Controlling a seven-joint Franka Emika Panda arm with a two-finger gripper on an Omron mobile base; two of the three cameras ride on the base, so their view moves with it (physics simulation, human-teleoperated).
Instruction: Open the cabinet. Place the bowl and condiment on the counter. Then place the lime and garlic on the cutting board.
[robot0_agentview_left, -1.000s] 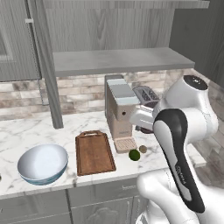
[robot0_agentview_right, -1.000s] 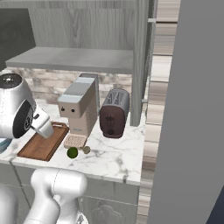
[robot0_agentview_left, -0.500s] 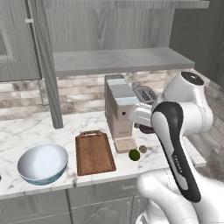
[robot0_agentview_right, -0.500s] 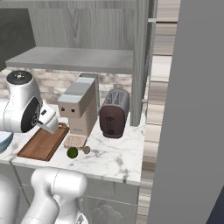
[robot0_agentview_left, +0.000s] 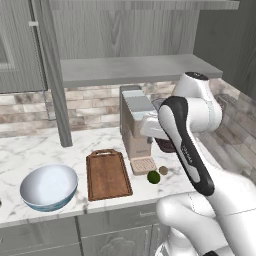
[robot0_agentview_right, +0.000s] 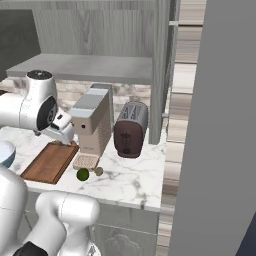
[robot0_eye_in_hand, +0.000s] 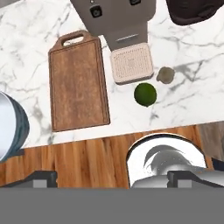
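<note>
Inspector: Marble counter (robot0_agentview_left: 30, 147) carries the bowl (robot0_agentview_left: 49, 186) at its left end, and the dark cutting board (robot0_agentview_left: 107, 174) lies bare beside it.

Clerk: And the small items?

Inspector: Lime (robot0_eye_in_hand: 145, 94) and garlic (robot0_eye_in_hand: 165, 75) sit just beside each other, off the board. The gripper (robot0_eye_in_hand: 112, 178) hangs high above them, fingers spread wide, empty.

Clerk: Risk?

Inspector: Closing on the lime may nudge the garlic; both are round and likely to roll.

— What do we lose in the hand view?
— The blue-and-white patterned round bowl (robot0_eye_in_hand: 11, 129) is cut by the left edge; the dark brown toaster (robot0_eye_in_hand: 192, 11) by the top.
</note>
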